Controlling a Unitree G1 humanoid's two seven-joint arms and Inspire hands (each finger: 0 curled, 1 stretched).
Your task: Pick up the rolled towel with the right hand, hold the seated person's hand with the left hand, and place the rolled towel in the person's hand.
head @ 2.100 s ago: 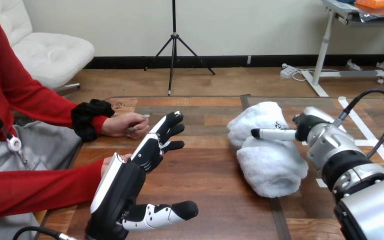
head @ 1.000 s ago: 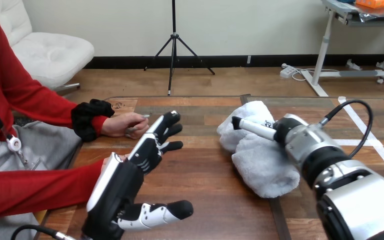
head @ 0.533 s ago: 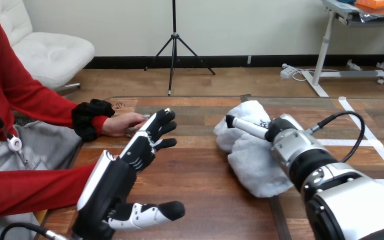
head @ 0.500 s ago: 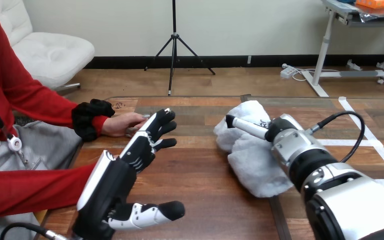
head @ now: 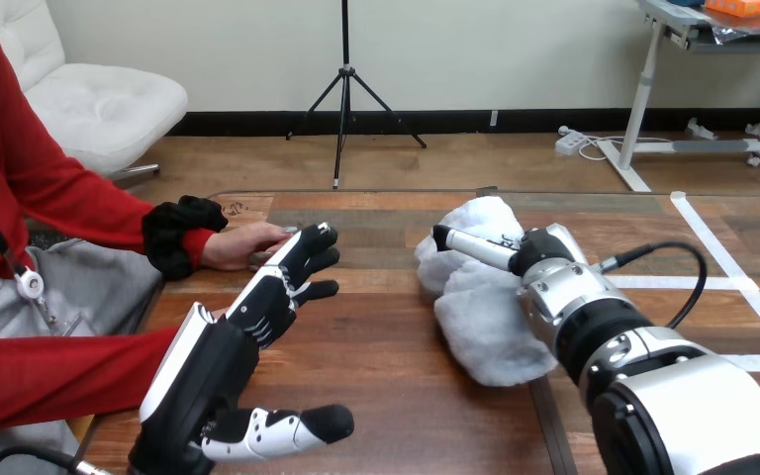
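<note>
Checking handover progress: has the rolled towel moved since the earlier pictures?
Yes. The rolled towel has shifted left with the right hand, away from the white tape line, toward the person's hand.

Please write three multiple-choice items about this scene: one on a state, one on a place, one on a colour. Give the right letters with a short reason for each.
1. The left hand, stretched out toward the person's hand, is:
A. curled round the person's hand
B. shut on the towel
C. open, holding nothing

2. The rolled towel is:
A. in the person's hand
B. at the right hand, over the right half of the table
C. under the left hand

3. The rolled towel's colour is:
A. white
B. red
C. blue

Answers: 1 C, because its fingers are straight and nothing lies in them. 2 B, because the right hand lies across the towel, well apart from the person's hand. 3 A, because the cloth is plainly white against the brown wood.
</note>
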